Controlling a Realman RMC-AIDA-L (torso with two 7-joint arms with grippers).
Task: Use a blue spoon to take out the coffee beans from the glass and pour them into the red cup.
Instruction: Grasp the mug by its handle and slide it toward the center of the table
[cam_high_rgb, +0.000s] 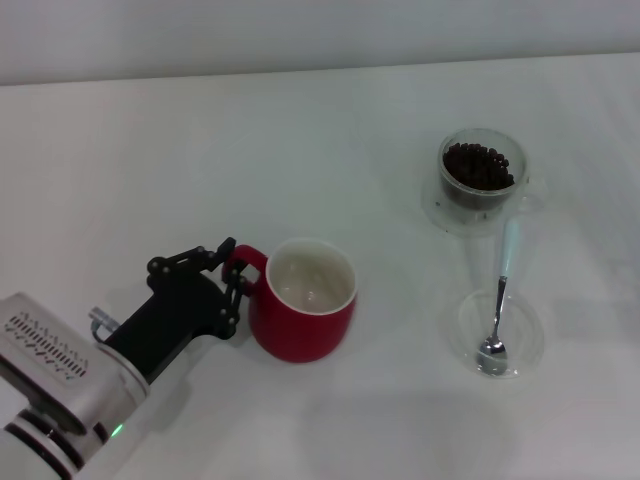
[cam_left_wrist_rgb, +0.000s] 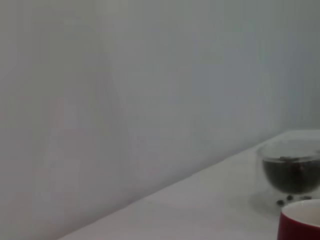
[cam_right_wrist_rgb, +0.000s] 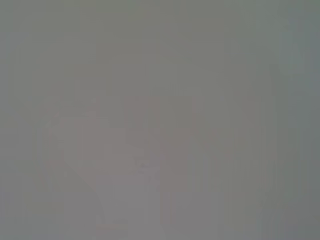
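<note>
Left tool (cam_high_rgb: 237, 275) around red cup (cam_high_rgb: 303, 300) handle.

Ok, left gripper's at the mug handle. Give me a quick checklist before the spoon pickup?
1. Left gripper closed on the red cup handle: ok.
2. Red cup upright, interior empty: ok.
3. Blue spoon free to grasp, bowl in the clear dish, handle pointing toward the glass: ok.
4. Coffee beans in the glass: ok.
5. Right gripper position: cannot tell, not in view.
6. Spoon handle clear of the glass base: cannot tell.
</note>
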